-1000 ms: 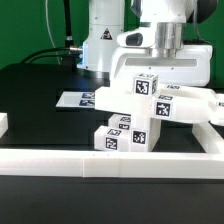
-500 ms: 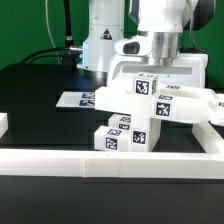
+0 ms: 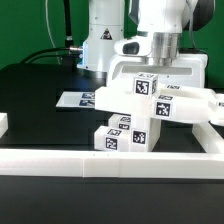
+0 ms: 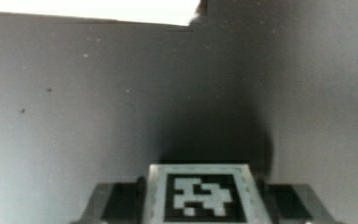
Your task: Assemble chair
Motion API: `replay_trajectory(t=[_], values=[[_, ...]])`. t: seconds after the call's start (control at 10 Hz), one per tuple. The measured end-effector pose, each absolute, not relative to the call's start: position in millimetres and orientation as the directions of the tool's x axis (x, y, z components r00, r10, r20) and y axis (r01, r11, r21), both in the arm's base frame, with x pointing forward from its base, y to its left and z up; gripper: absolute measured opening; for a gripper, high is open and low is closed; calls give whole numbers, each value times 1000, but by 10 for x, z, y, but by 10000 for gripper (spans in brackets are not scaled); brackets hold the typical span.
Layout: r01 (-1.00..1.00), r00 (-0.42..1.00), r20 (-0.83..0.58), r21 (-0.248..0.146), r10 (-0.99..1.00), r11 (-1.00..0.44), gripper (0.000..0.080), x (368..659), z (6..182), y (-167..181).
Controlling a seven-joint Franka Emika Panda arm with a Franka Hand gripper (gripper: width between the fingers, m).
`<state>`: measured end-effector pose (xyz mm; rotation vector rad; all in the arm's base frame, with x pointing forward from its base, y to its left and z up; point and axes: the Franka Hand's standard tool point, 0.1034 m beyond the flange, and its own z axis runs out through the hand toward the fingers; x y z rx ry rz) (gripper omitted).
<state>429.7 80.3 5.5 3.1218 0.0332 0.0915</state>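
The white chair (image 3: 128, 112) stands partly built at the table's front: stacked blocky parts with black-and-white tags. Its topmost upright part (image 3: 146, 86) stands in front of my arm's hand. My gripper (image 3: 154, 70) comes down from above behind that part, which mostly hides the fingers. In the wrist view a separate block's tagged white face (image 4: 201, 194) fills the gap between my two dark fingers (image 4: 115, 203), and the gripper (image 4: 201, 198) is shut on it. Beyond it lies the dark tabletop (image 4: 87, 100).
A long low white border wall (image 3: 110, 165) runs across the front. The marker board (image 3: 78, 99) lies flat behind the chair at the exterior view's left. Another white part (image 3: 203, 108) juts out at the right. The robot's base (image 3: 104, 40) stands behind.
The hand has settled a little behind the chair's upright part, and the jaws have closed on a separate tagged block. The chair parts have not moved.
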Motion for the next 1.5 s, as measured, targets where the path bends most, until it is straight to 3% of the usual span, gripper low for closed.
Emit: replay_trajectory(t=[0.4, 0.5, 1.0, 1.2, 1.5], values=[[18, 998, 62, 18, 19, -1000, 281, 4320, 80, 791], [29, 998, 49, 9, 29, -1000, 281, 4353, 180, 782], [25, 1000, -8, -77, 26, -997, 282, 4894, 1212, 692], [27, 1000, 2, -66, 27, -997, 282, 4849, 1111, 677], [32, 999, -8, -67, 32, -997, 282, 4867, 1141, 656]])
